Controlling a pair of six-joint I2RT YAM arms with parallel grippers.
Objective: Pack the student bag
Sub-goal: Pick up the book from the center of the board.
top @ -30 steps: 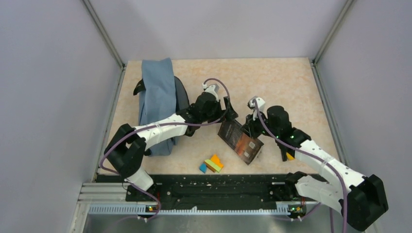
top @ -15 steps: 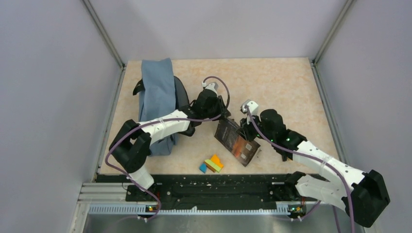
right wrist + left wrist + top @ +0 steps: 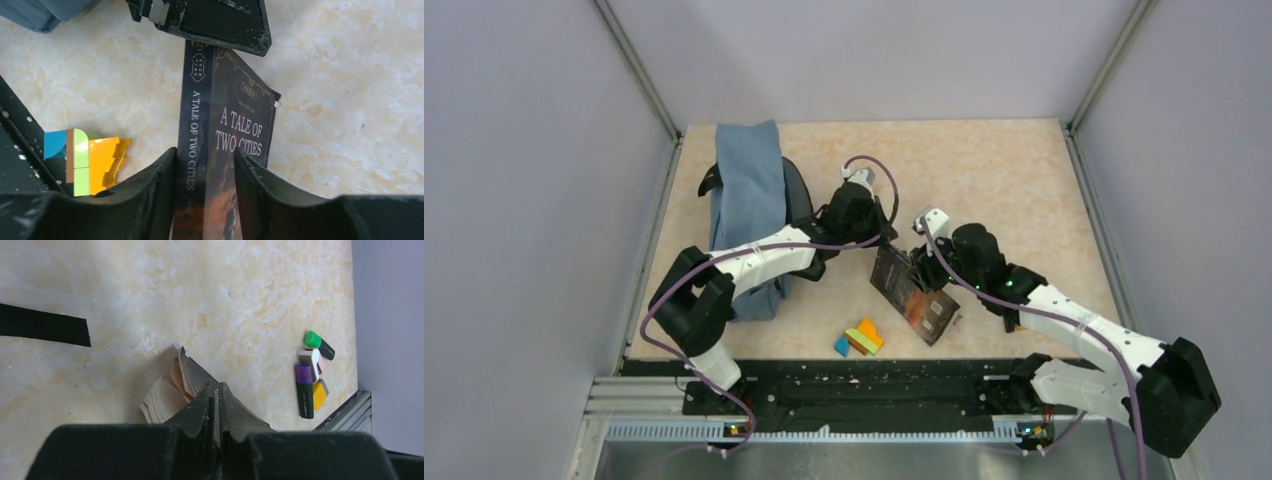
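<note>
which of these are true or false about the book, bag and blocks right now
1. The dark paperback book titled A Tale of Two Cities sits between the right tool's fingers. True.
2. The slate-blue fabric backpack lies on the right half of the beige marbled tabletop. False: it lies along the left side.
3. The left tool is pinched shut on a corner of the book. True.
4. The cluster of blue, green and orange blocks is inside the backpack. False: it lies on the bare tabletop near the front edge, apart from the backpack.
</note>
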